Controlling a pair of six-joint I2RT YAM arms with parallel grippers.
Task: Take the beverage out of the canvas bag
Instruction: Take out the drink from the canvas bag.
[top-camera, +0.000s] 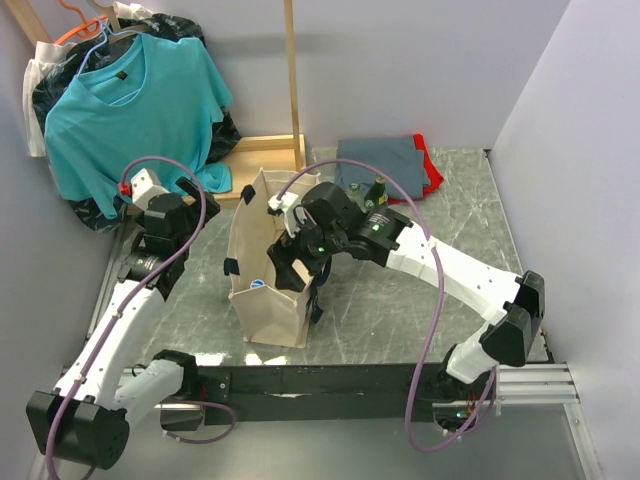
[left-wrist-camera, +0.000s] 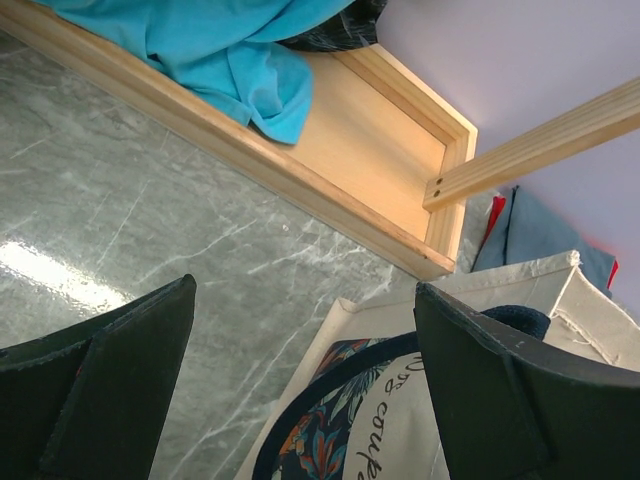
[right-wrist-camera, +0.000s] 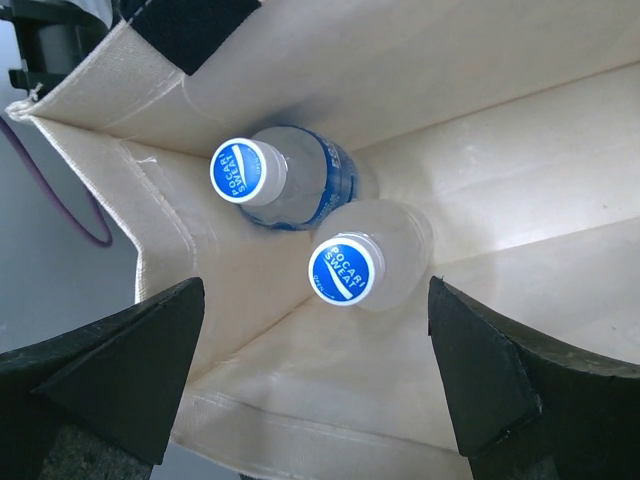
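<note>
The beige canvas bag (top-camera: 268, 310) stands upright mid-table with its mouth open. In the right wrist view its inside (right-wrist-camera: 520, 170) holds two clear bottles with blue "Pocari Sweat" caps, one (right-wrist-camera: 248, 170) with a blue label at the back and one (right-wrist-camera: 346, 268) nearer. My right gripper (right-wrist-camera: 315, 385) is open at the bag's mouth, above the nearer bottle and apart from it; in the top view it (top-camera: 300, 255) is at the bag's opening. My left gripper (left-wrist-camera: 300, 390) is open and empty just left of the bag's printed side (left-wrist-camera: 400, 420), and shows in the top view (top-camera: 180, 218).
A wooden rack (top-camera: 292, 80) with a teal shirt (top-camera: 130, 100) stands at the back left, its base frame (left-wrist-camera: 380, 150) close to the bag. Folded grey and red cloth (top-camera: 385, 160) and dark green bottles (top-camera: 376, 192) lie behind my right arm. Walls close both sides.
</note>
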